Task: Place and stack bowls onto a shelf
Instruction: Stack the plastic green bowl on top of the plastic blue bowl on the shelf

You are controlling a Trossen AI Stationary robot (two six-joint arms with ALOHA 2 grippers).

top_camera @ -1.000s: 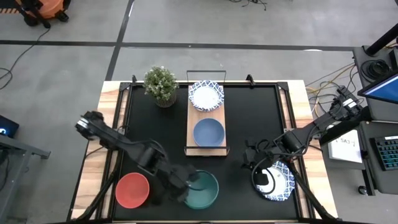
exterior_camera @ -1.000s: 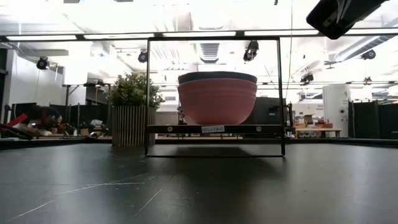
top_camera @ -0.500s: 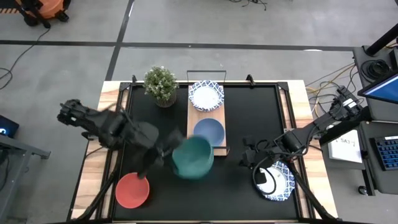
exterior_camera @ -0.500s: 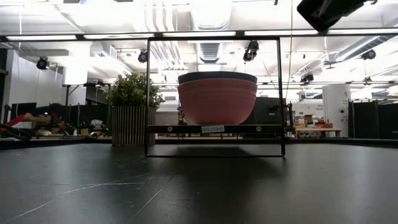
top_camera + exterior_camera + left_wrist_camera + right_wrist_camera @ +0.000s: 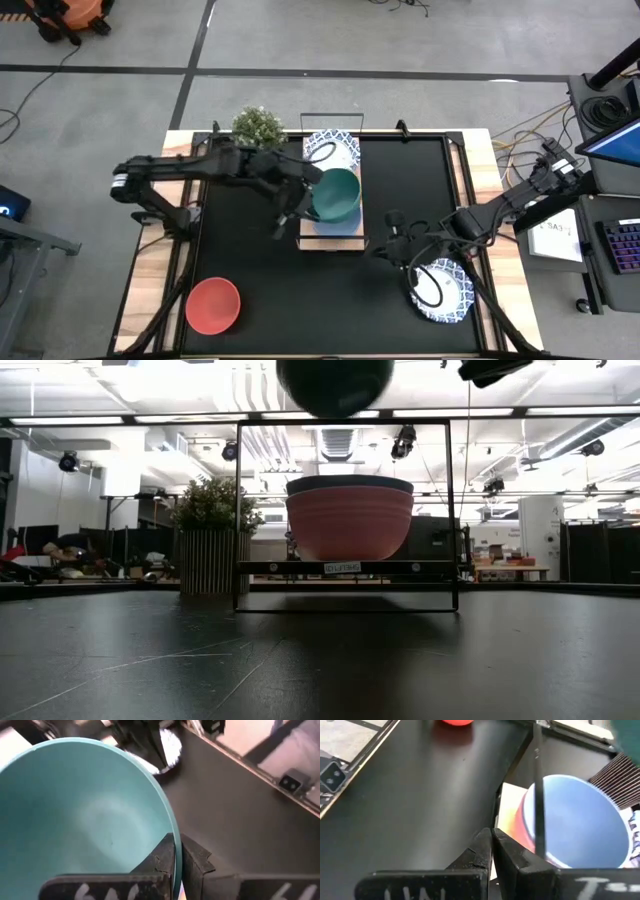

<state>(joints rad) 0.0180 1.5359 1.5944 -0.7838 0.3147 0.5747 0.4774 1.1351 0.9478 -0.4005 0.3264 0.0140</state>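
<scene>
My left gripper [image 5: 308, 200] is shut on a green bowl [image 5: 337, 194], held in the air over the near half of the wooden shelf [image 5: 331, 238]. Under it a blue bowl [image 5: 575, 822] sits nested in a pink bowl [image 5: 349, 522] on the board. In the low view the green bowl [image 5: 334, 384] hangs above the shelf's wire frame [image 5: 240, 510]. A patterned white bowl [image 5: 331, 151] rests on the shelf's far half. My right gripper [image 5: 384, 247], shut and touching nothing, hovers to the right of the shelf. My left gripper [image 5: 175, 845] pinches the green bowl's rim [image 5: 166, 826], one finger inside the bowl and one outside its wall. The fingers come from the table's left side, slanting down. The bowl is lifted clear, opening upward, above the blue bowl.
A red bowl [image 5: 212, 305] stands on the black mat near its near left corner. A patterned white bowl [image 5: 441, 290] sits near the near right corner, under the right arm. A potted plant [image 5: 258, 126] stands left of the shelf's far end.
My left gripper has lifted the green bowl off the mat by the near edge and carried it up and toward the far edge, to a place over the shelf's near half. The red bowl stayed put. My right gripper has drifted slightly left toward the shelf.
</scene>
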